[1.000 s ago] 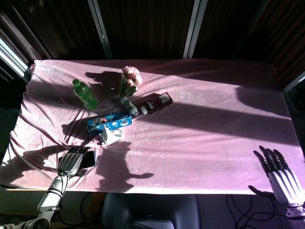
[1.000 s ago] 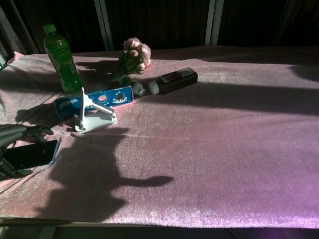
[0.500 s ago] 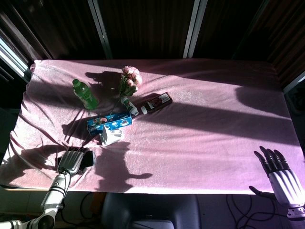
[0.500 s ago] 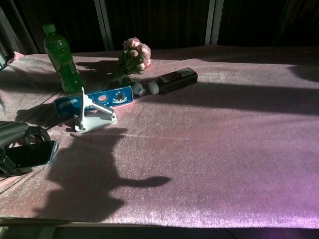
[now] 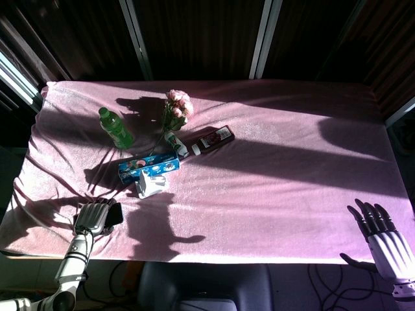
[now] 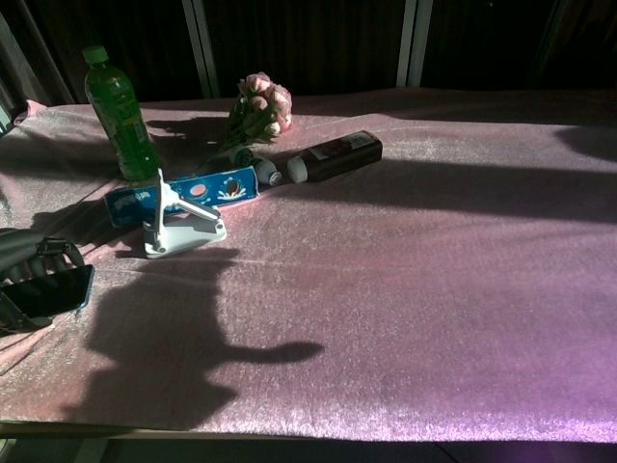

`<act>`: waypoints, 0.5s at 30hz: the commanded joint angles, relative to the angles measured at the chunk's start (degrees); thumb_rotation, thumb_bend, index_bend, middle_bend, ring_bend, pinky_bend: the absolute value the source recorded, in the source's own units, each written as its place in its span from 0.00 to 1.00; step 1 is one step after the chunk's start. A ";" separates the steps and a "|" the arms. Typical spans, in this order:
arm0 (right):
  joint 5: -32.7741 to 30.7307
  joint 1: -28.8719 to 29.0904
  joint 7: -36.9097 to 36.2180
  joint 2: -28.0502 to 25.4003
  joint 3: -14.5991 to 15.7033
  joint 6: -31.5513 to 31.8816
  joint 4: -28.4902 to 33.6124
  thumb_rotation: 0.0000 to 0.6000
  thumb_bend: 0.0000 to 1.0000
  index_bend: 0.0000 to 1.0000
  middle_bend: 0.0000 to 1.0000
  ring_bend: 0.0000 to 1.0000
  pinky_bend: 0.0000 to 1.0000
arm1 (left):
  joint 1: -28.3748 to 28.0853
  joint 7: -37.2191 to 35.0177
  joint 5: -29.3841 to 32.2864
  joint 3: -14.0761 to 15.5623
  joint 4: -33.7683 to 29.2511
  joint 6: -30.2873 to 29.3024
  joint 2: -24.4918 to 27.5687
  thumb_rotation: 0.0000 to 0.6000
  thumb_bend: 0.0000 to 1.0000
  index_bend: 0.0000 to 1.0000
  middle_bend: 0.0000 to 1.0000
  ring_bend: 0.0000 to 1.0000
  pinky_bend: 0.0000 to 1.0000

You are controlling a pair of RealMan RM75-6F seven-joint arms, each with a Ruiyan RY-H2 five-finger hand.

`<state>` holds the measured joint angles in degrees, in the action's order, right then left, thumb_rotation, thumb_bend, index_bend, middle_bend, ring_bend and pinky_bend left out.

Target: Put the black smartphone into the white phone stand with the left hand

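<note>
Fingers of the left hand (image 5: 93,217) grasp the phone (image 6: 43,291), lifted for the stand (image 6: 179,230); the right hand (image 5: 382,241) is idle, spread.

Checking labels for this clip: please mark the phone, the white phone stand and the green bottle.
phone (image 6: 53,291), chest view, on its dark screen.
phone stand (image 6: 189,231), chest view, on its flat white base.
green bottle (image 6: 120,121), chest view, on its body below the cap.

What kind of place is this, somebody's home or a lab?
Probably a test room dressed as a home table: a pink cloth holds staged household things, a green bottle, flowers and a phone stand, with dark window frames behind.
</note>
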<state>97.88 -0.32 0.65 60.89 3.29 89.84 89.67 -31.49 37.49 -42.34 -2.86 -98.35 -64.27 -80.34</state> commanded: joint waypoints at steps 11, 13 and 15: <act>-0.11 -0.07 1.14 0.36 0.04 -0.22 0.20 1.00 0.24 0.00 0.00 0.00 0.00 | 13.36 -67.06 -33.49 -7.96 -1.22 -6.67 9.66 1.00 0.46 0.84 1.00 0.73 0.32; -0.07 -0.06 1.40 0.46 0.09 -0.32 0.23 1.00 0.24 0.00 0.00 0.00 0.00 | 13.93 -72.97 -35.07 -9.17 1.03 -9.39 7.49 1.00 0.46 0.84 1.00 0.73 0.32; 1.40 -1.81 2.30 0.38 1.77 1.38 0.74 1.00 0.24 0.00 0.00 0.00 0.00 | 13.76 -76.51 -35.60 -10.58 3.87 -11.62 4.18 1.00 0.46 0.84 1.00 0.73 0.31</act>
<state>97.98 -0.45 2.27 61.36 3.53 89.48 90.00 -21.46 -24.30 -69.12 -9.20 -99.09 -69.23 -73.49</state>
